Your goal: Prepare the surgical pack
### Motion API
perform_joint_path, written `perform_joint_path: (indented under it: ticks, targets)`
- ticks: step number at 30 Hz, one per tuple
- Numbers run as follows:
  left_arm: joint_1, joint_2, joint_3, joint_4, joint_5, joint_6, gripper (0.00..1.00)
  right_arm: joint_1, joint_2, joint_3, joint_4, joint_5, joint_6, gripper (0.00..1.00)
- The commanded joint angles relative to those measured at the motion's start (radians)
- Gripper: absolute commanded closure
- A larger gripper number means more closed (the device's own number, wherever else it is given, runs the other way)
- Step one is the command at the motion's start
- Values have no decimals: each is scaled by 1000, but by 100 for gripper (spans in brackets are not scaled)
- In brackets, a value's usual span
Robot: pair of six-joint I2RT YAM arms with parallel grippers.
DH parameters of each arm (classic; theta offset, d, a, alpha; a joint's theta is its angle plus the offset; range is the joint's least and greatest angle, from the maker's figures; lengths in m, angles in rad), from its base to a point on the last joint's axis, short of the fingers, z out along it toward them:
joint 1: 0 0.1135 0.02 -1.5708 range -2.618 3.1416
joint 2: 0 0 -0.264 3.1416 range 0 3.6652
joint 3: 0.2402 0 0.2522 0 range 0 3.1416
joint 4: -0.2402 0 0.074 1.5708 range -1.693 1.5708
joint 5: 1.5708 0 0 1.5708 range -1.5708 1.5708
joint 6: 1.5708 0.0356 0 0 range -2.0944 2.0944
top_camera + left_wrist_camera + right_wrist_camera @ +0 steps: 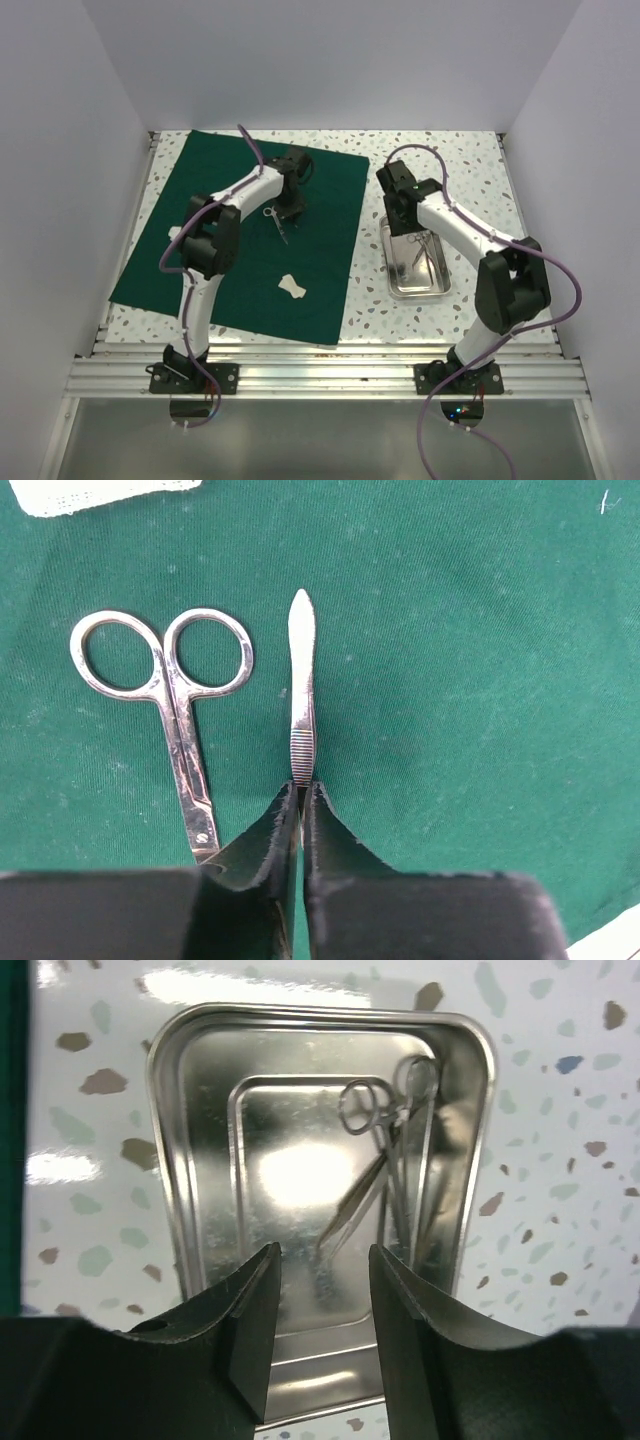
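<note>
Left gripper (301, 792) pinches tweezers (301, 670) beside scissors (176, 720); right gripper (325, 1260) parted above tray (166, 1160).

The scissors' (175, 710) blade tips and the tweezers' (301, 680) lower end are hidden behind the left gripper (301, 802). The gauze (90, 490) is cropped at the picture's top. Toward the worktop's (560, 1160) right edge, the tray's (160, 1140) near rim hides behind the right gripper (322, 1255); its instruments (372, 1175) overlap indistinctly.

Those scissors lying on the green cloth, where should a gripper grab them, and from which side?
Pinch the scissors across the shanks just below the finger rings, coming straight down. They lie flat on the green drape, so no finger fits underneath, and the shanks are narrow there; the rings should stop slipping.
</note>
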Motion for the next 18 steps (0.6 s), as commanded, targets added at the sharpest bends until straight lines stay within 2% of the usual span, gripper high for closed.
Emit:
perform_joint_path:
  ticks: [1, 4, 5, 6, 7, 9, 15, 16, 18]
  targets:
    - [-6, -44, -4, -4, -27, 23, 100, 6, -69, -8, 60, -175, 15, 55]
    - [-14, -153, -114, 58, -14, 87, 100, 4, -80, -15, 123, -396, 41, 50]
    - [-18, -188, -153, 122, 21, 115, 100, 4, -77, -18, 138, -438, 70, 45]
    - [-20, -225, -197, 167, 54, 184, 100, 4, -75, -25, 157, -517, 90, 35]
    - [-23, -304, -290, 213, 90, 218, 100, 4, -75, -32, 204, -553, 110, 33]
    - [-35, -383, -374, 302, 174, 282, 100, 6, -69, -57, 258, -661, 174, 30]
    - [-69, -633, -636, 427, 366, 364, 100, 6, -61, -167, 571, -901, 424, 30]
    - [-72, -677, -688, 434, 381, 362, 100, 6, -63, -186, 661, -920, 458, 31]
    - [-81, -720, -737, 457, 423, 358, 100, 18, -68, -228, 737, -949, 533, 31]
